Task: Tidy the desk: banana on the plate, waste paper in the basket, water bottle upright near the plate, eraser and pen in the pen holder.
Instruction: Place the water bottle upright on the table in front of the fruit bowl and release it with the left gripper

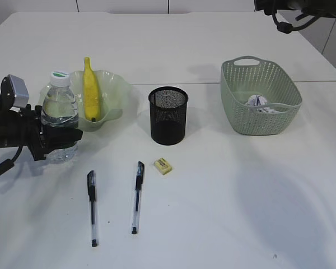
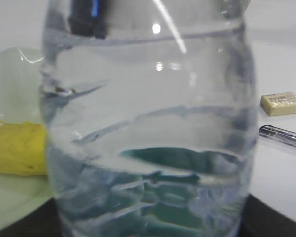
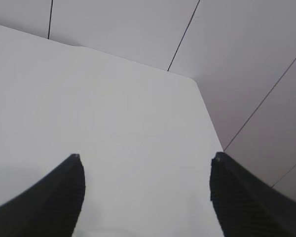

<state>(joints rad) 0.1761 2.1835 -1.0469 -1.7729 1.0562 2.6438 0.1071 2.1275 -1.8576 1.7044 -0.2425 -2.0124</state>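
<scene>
Black pen holder [image 1: 168,115] between plate [image 1: 116,89], basket [image 1: 235,106].

The water bottle [image 1: 60,115] is standing upright at the left of the desk [image 1: 241,213], just left of the plate [image 1: 115,92], in which the banana [image 1: 90,89] is lying. The pen holder [image 1: 168,115] is standing right of the plate, with the basket [image 1: 260,103] farther right and the waste paper [image 1: 257,102] sitting inside it. Before the pen holder the eraser [image 1: 162,165] is lying, and two pens [image 1: 137,196] [image 1: 92,207] are lying to its left, side by side.
</scene>
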